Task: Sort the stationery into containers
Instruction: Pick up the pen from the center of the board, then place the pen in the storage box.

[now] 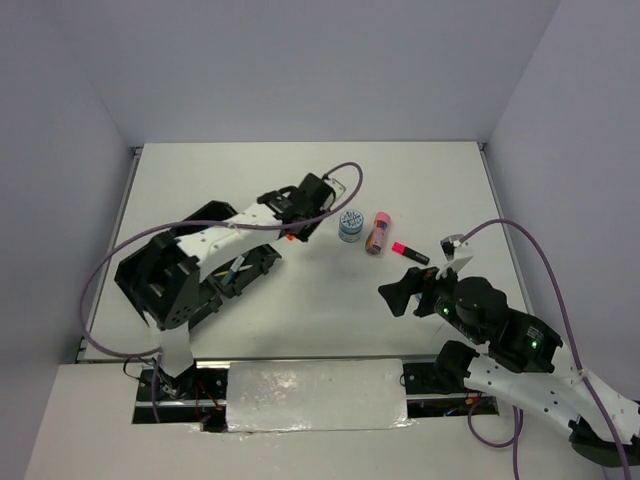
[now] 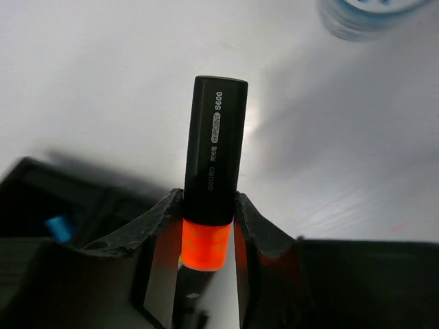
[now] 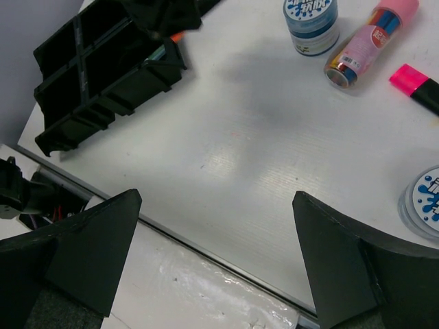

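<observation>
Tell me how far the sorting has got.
Done: several pen-like items lie in the tray. In hand: left gripper clamps the orange-capped highlighter. Left on the table: jar, second jar, pink tube, pink-capped highlighter. Right gripper open, empty.

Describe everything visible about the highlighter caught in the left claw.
The orange-capped highlighter has a smooth black plastic barrel with white lettering reading H-POINT S600 and a bright orange cap. The left claw pinches it from both sides where barrel meets cap, and the flat barrel end points away from the wrist camera. It is over the white table, near the black organiser tray. It does not touch the table.
</observation>
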